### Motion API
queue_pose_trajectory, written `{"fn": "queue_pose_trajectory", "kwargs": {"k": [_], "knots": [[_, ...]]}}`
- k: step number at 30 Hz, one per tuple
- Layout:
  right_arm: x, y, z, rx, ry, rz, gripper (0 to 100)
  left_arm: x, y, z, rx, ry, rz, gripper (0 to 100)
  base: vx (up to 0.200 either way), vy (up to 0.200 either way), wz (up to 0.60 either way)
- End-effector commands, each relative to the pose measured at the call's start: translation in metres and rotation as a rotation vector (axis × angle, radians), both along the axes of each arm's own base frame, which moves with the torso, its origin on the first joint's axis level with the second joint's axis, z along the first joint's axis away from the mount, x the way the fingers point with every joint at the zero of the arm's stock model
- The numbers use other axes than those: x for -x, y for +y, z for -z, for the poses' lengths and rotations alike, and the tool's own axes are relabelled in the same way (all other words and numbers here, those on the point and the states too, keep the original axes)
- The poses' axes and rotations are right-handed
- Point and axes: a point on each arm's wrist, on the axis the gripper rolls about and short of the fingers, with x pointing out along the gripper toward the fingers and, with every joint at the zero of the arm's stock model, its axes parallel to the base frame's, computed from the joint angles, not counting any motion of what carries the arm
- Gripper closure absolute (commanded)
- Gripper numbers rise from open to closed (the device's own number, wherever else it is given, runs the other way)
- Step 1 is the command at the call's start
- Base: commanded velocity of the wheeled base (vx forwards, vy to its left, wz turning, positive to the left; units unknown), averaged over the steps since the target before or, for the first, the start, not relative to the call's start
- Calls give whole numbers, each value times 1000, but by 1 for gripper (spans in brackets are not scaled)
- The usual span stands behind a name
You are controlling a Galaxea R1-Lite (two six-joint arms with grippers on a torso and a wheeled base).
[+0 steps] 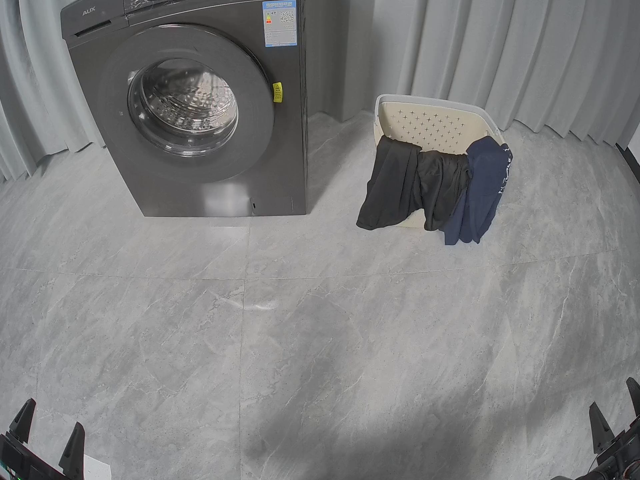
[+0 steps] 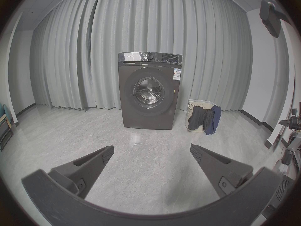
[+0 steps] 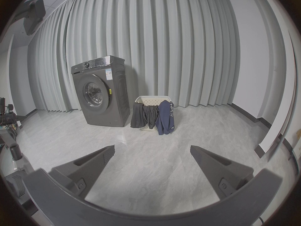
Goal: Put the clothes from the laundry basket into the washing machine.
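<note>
A dark grey front-loading washing machine (image 1: 193, 95) (image 2: 149, 90) (image 3: 100, 90) stands at the far left against the curtain, its round door shut. To its right sits a cream laundry basket (image 1: 433, 125) (image 2: 200, 105) (image 3: 153, 100). A black garment (image 1: 407, 181) (image 3: 142, 115) and a navy garment (image 1: 483, 188) (image 3: 165, 116) hang over the basket's front rim. My left gripper (image 1: 50, 428) (image 2: 152, 156) is open at the near left, far from both. My right gripper (image 1: 617, 411) (image 3: 152, 156) is open at the near right, holding nothing.
Pale grey tiled floor (image 1: 320, 341) stretches wide between me and the machine and basket. A grey pleated curtain (image 1: 507, 41) closes off the back. A white wall with dark skirting (image 3: 250, 79) runs along the right side.
</note>
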Motion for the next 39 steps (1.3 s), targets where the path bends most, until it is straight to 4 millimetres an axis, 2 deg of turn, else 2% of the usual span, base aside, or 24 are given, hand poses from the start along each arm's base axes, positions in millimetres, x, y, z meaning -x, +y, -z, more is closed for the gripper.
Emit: {"fn": "queue_pose_trajectory", "kwargs": {"k": [1, 11, 39], "knots": [[-1, 0, 5, 0, 7, -1, 0, 0, 0, 5, 0, 1, -1, 0, 0, 0, 0], [-1, 0, 5, 0, 7, -1, 0, 0, 0, 5, 0, 1, -1, 0, 0, 0, 0], [0, 0, 5, 0, 6, -1, 0, 0, 0, 5, 0, 1, -1, 0, 200, 0, 0]]}}
